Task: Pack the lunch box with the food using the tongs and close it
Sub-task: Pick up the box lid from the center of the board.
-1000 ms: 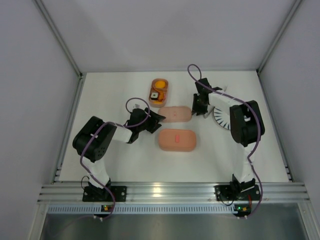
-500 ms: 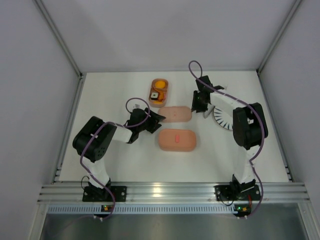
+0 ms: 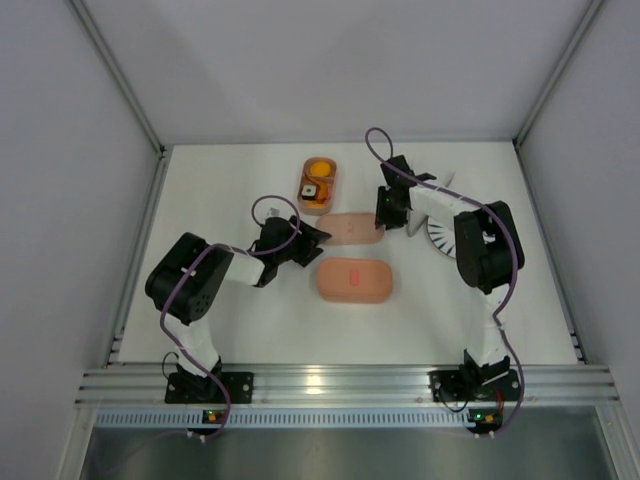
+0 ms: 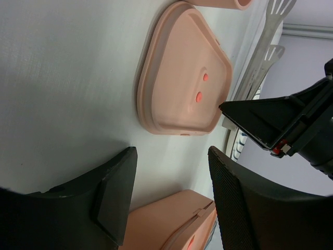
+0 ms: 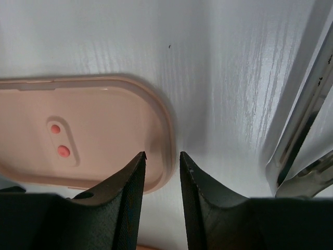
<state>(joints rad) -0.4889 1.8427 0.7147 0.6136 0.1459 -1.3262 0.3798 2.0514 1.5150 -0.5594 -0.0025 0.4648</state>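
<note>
The lunch box is in three parts. An open salmon-pink tray (image 3: 318, 183) at the back holds the food (image 3: 314, 188), orange and black-white pieces. A flat lid (image 3: 350, 228) lies in the middle, and a lidded box (image 3: 354, 280) lies nearer. My right gripper (image 3: 384, 221) hangs over the lid's right end (image 5: 156, 130), its jaws a narrow gap apart, with the rim showing between the tips (image 5: 162, 154). My left gripper (image 3: 317, 237) stands open and empty (image 4: 171, 156) at the lid's left end (image 4: 182, 73). The silvery tongs (image 5: 299, 140) lie right of the lid, held by neither gripper.
A white plate with black stripes (image 3: 441, 232) sits right of the lid, under the right arm. The lidded box (image 4: 177, 224) lies just below the left fingers. White walls and rails close in the table on three sides.
My right gripper has moved left, from beside the plate to over the lid's right end. The left arm has not moved.
</note>
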